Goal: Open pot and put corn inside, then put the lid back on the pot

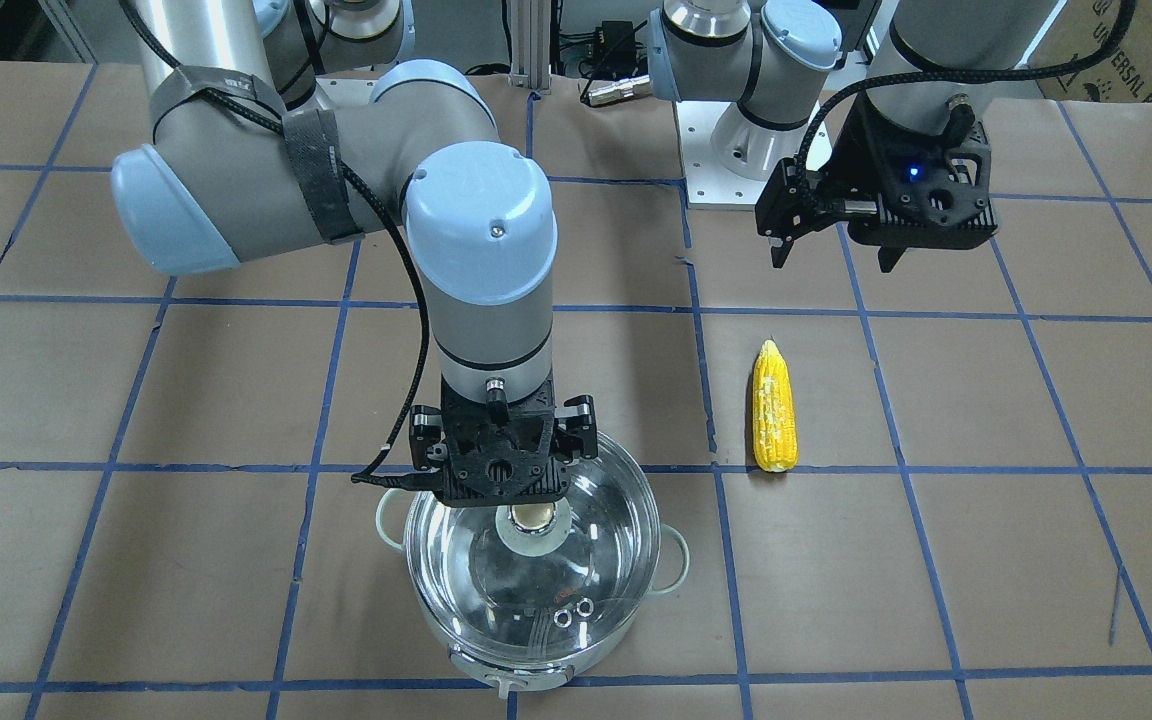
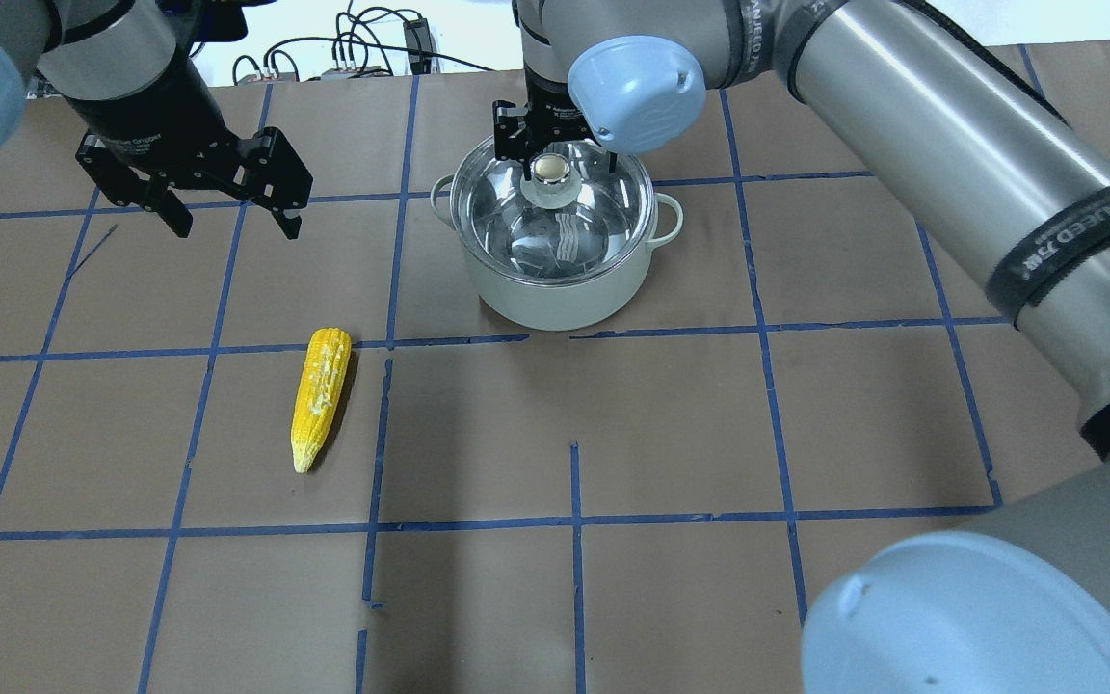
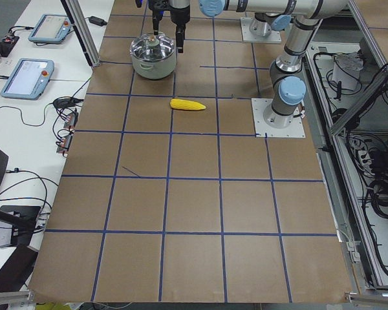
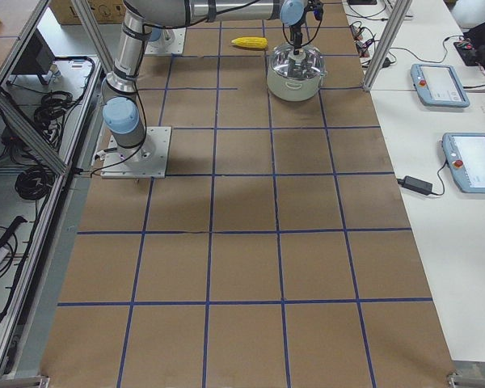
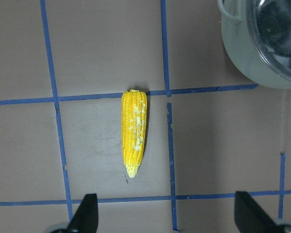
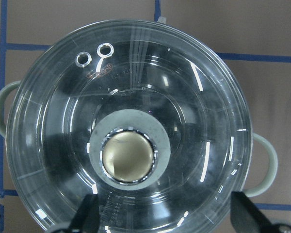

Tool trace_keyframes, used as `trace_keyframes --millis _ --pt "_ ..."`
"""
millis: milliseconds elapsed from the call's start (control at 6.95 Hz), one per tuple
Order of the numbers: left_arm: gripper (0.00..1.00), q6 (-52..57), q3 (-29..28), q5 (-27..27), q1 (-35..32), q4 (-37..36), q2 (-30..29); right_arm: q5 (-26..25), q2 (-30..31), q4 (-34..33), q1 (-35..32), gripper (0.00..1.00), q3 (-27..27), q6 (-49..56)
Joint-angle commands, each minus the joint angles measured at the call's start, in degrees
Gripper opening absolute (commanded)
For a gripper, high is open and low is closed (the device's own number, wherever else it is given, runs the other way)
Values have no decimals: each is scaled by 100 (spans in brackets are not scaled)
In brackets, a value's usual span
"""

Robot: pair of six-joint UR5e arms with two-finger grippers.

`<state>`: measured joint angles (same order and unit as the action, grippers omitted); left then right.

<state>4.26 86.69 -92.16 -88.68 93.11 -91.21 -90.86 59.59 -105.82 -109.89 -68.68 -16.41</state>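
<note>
The pot (image 2: 555, 294) stands on the far side of the table with pale loop handles, and the glass lid (image 2: 569, 236) rests on it. My right gripper (image 2: 567, 162) is open and hovers just above the lid's cream-topped knob (image 6: 127, 156), not touching. The yellow corn (image 2: 321, 395) lies flat on the paper to the pot's left, pointed tip toward the robot. My left gripper (image 2: 235, 226) is open and empty, high above the table beyond the corn (image 5: 134, 133). The pot's edge (image 5: 242, 58) shows in the left wrist view.
Brown paper with a blue tape grid (image 2: 574, 525) covers the table. The left arm's base plate (image 1: 726, 180) sits behind the corn (image 1: 774, 410). Tablets and cables lie on the white side bench (image 4: 453, 121) past the pot (image 4: 295, 77).
</note>
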Motion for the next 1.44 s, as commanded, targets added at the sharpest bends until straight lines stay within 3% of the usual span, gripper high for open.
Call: trace_keyframes --millis 0,1007,1295 --pt "100 -4 5 5 17 23 16 -20 -123 -106 -59 94 22 -55" --pt "100 14 6 5 8 6 7 -55 -378 -405 -51 87 74 24" --pt "100 22 6 5 8 6 7 -55 -378 -413 -59 63 83 59"
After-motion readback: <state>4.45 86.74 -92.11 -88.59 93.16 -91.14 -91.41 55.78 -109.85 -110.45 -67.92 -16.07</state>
